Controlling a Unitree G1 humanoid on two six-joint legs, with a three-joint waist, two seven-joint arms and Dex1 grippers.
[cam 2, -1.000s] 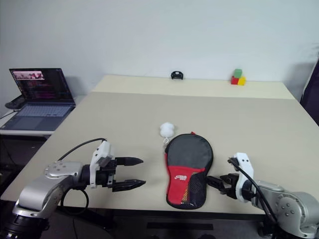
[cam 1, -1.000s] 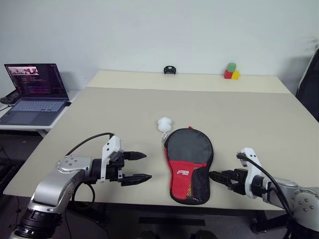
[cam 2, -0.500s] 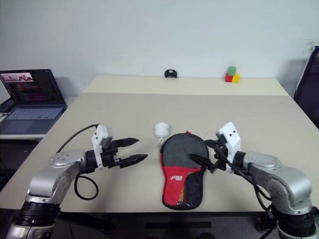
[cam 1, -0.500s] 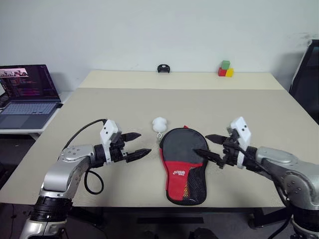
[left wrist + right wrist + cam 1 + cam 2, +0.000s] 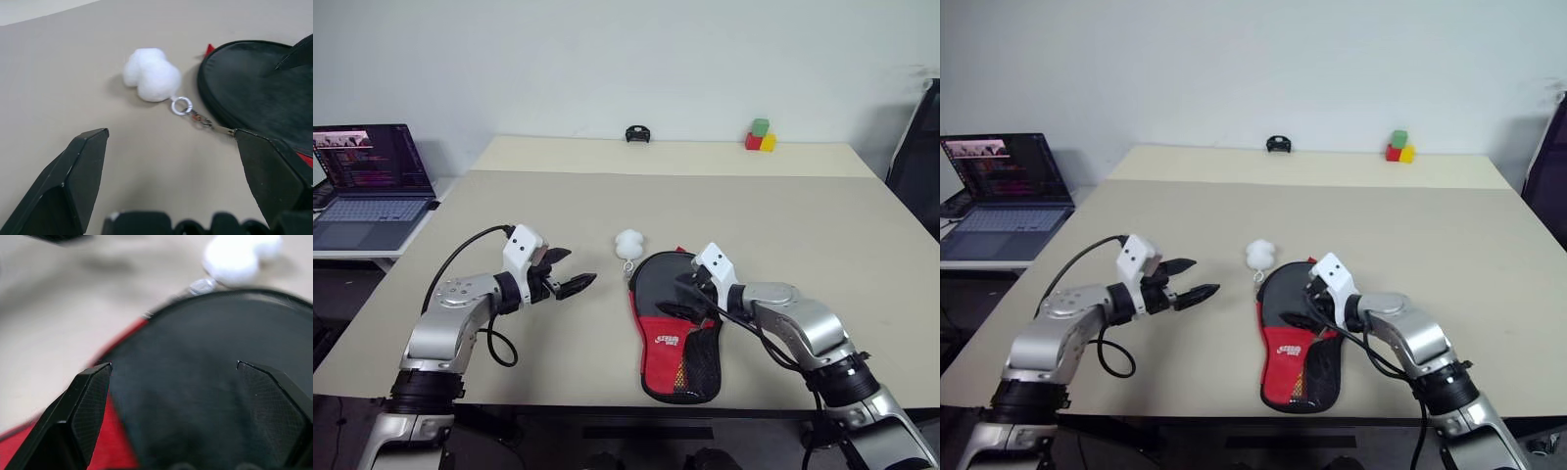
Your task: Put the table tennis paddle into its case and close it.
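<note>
On a beige worktop (image 5: 803,225), near its front edge, the case (image 5: 677,323) is laid flat, its round black end turned toward the far side and its red panel and mesh pocket toward the front. A white pom-pom (image 5: 629,243) is seen just beyond the round end, joined to the case's rim by a small ring and a short metal zipper pull (image 5: 215,128). The paddle itself cannot be made out, and whether the case is zipped fully shut cannot be told.

The right gripper (image 5: 688,295) is held over the black round part of the case, its jaws spread wide with nothing between them; whether a fingertip touches the fabric cannot be told. In the right wrist view, the black panel is framed between the two fingers (image 5: 83,406), with the pom-pom beyond.

The left gripper (image 5: 570,271) is held above bare worktop to the left of the case, pointed toward the pom-pom and apart from it, its jaws likewise spread and empty. In the left wrist view, the pom-pom and the ring are seen ahead of the fingers.

At the far edge a small black object (image 5: 637,134) is seen, and further right a stack of green, red and yellow blocks (image 5: 759,136). An open laptop (image 5: 370,176) is set on a separate side table to the left.
</note>
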